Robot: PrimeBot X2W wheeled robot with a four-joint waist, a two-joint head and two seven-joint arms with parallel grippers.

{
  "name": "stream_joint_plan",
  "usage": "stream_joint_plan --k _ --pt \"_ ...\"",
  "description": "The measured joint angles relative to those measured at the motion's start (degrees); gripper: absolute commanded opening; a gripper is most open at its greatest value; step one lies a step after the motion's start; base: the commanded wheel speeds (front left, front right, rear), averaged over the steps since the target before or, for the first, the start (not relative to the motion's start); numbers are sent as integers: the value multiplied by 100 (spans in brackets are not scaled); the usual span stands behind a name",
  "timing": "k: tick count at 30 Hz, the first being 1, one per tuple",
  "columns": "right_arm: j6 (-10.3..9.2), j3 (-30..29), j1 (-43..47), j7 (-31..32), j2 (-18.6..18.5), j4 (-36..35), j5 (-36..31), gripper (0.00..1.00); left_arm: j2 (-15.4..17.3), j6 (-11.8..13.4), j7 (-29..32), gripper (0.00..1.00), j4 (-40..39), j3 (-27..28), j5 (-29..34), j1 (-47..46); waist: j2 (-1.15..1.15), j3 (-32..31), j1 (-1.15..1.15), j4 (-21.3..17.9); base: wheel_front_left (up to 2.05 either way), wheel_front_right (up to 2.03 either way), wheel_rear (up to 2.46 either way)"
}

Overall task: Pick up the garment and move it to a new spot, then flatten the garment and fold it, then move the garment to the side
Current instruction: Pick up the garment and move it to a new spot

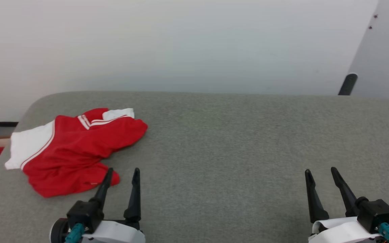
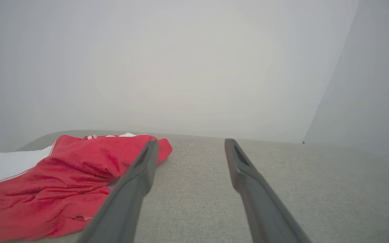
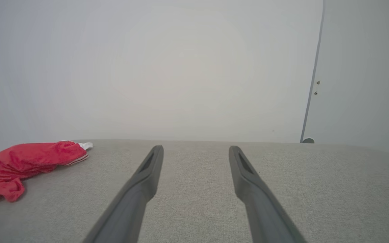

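The head camera looks forward and down on the grey table (image 1: 235, 135), with the wall (image 1: 181, 44) across the frame's top. Both wrist cameras sit low, close over that table, facing the wall. All three share the garment (image 1: 76, 152) at frame left.

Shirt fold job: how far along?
Nothing done: the garment lies crumpled at the left of the grey surface. Nothing in hand: left claw, at its near edge, and right claw are open, empty. Left: pick up, move, flatten, fold, set aside.

The red-and-white jersey garment (image 1: 73, 152) lies at the left edge of the grey fabric bench (image 1: 231, 135). The left gripper (image 1: 123, 170) hovers just before it.
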Motion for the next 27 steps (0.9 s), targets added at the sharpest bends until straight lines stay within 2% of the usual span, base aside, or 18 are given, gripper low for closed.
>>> stream_joint_plan --k 7,23,27 --pt "0 153 41 0 0 13 14 100 -1 27 0 100 23 223 56 -13 0 -59 0 348 0 0 0" --pt "0 421 34 0 0 121 94 100 82 26 1 100 -24 564 -24 179 0 -243 0 1427 0 0 0" --pt "1 463 14 4 4 115 62 100 190 -36 376 100 2 560 -266 -76 0 -201 0 1494 0 0 0"
